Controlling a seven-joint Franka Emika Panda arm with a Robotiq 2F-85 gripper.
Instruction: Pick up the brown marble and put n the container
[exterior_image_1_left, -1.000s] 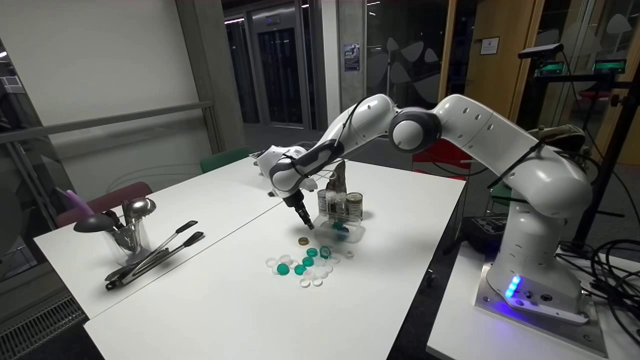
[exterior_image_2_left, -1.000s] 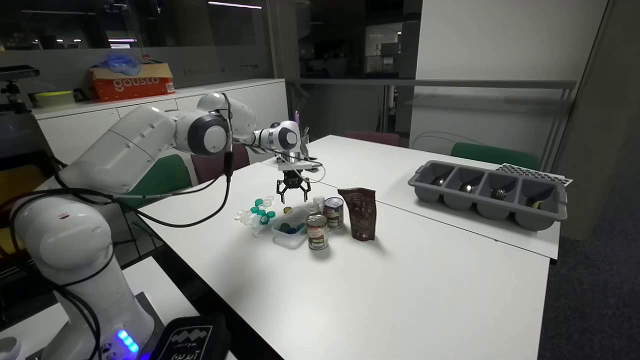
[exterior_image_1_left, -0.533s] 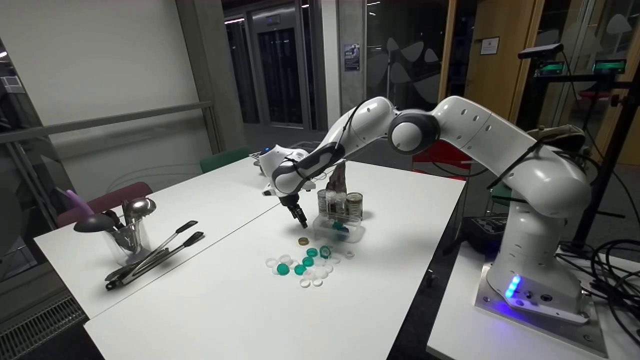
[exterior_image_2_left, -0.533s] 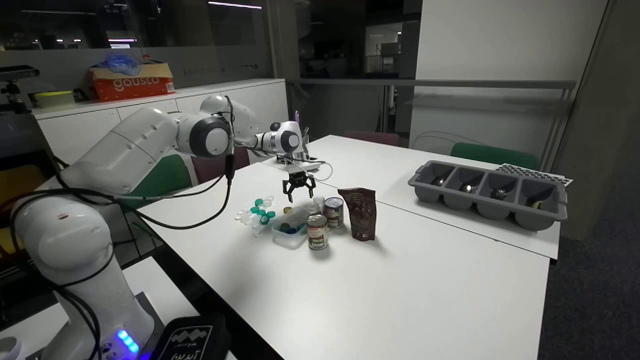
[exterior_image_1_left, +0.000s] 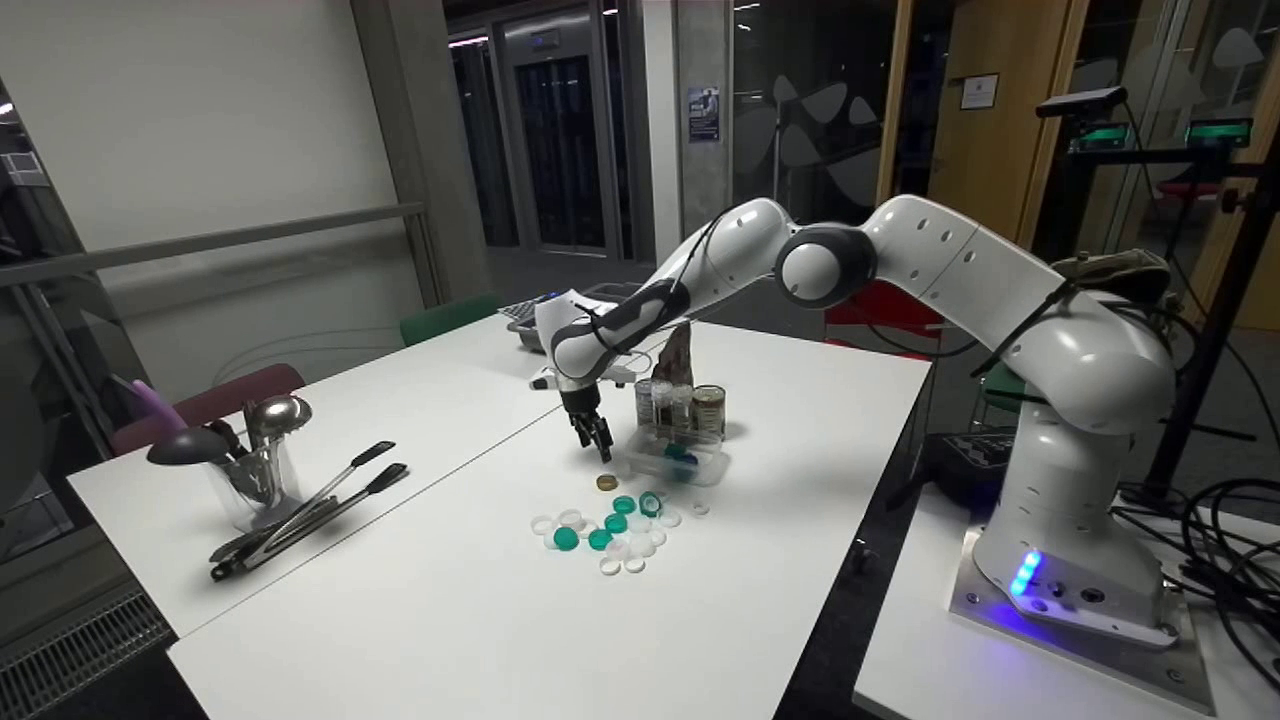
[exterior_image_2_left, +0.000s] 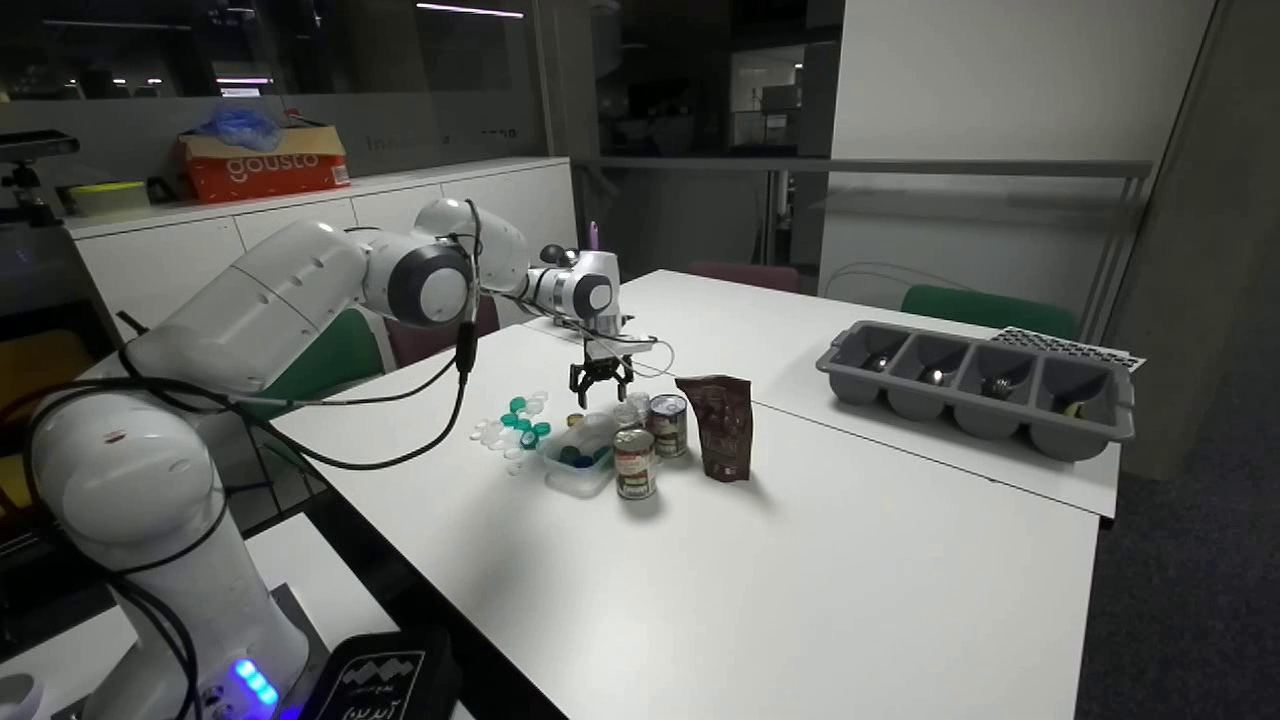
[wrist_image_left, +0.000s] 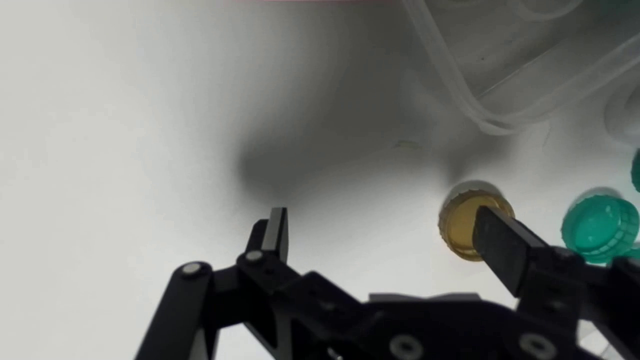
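The brown marble looks like a small brown bottle cap (exterior_image_1_left: 606, 482) lying on the table. In the wrist view this cap (wrist_image_left: 455, 225) sits under the right-hand finger, which covers part of it. My gripper (exterior_image_2_left: 604, 398) hovers above the table with its fingers wide apart and nothing between them. In the wrist view the gripper (wrist_image_left: 381, 210) has bare table in its gap. Beside the cap stands a clear plastic container (exterior_image_1_left: 703, 474) with green and blue caps inside, seen in both exterior views. Its rim (wrist_image_left: 492, 122) comes close to the cap in the wrist view.
Loose green caps (exterior_image_1_left: 615, 523) and whitish caps spread near the brown one. Cans (exterior_image_2_left: 635, 470) and a brown pouch (exterior_image_2_left: 725, 425) stand beside the container. A grey compartment tray (exterior_image_2_left: 985, 408) sits farther off. Tongs (exterior_image_1_left: 330, 515) and a utensil cup lie across the table.
My gripper has swung from a slanted pose to a more upright one and shifted a little sideways, staying above the table. The brown cap has not moved.
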